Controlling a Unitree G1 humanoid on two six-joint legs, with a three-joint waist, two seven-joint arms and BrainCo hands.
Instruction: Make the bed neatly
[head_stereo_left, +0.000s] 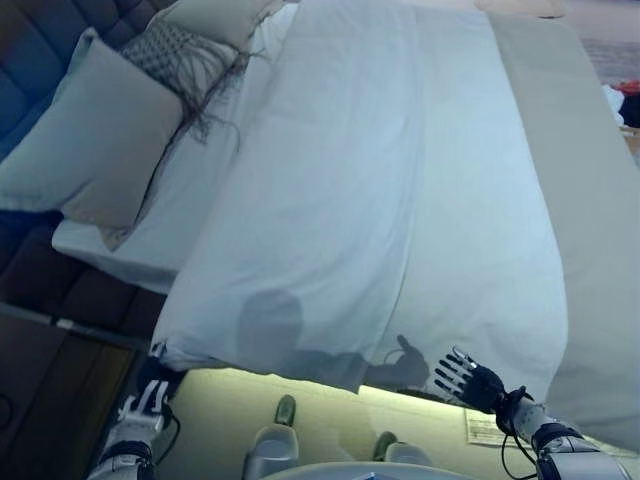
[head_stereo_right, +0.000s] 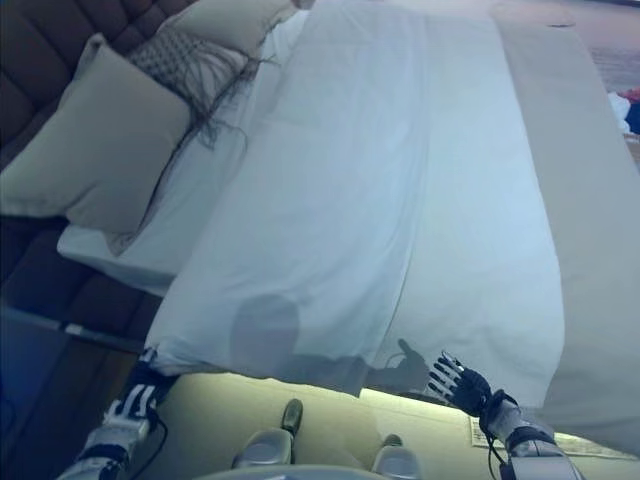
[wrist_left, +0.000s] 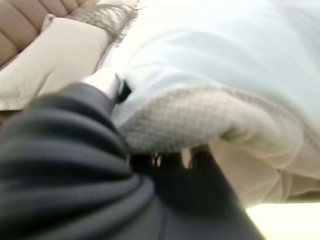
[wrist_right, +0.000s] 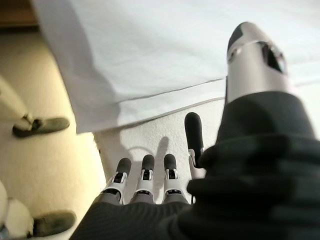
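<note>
A white sheet (head_stereo_left: 380, 200) lies spread over the bed, and its near edge hangs over the side in front of me. My left hand (head_stereo_left: 140, 408) is at the sheet's near left corner (head_stereo_left: 165, 352). In the left wrist view the cloth's edge (wrist_left: 200, 115) drapes over the front of that hand. My right hand (head_stereo_left: 468, 380) is open with straight fingers (wrist_right: 145, 175), just over the bed's near edge (wrist_right: 150, 102) towards the right, and holds nothing.
A large beige pillow (head_stereo_left: 90, 140) and a fringed patterned cushion (head_stereo_left: 175, 55) lie at the left against a dark padded headboard (head_stereo_left: 30, 40). A beige blanket (head_stereo_left: 590, 200) covers the bed's right side. A dark bedside unit (head_stereo_left: 50, 390) stands at the lower left.
</note>
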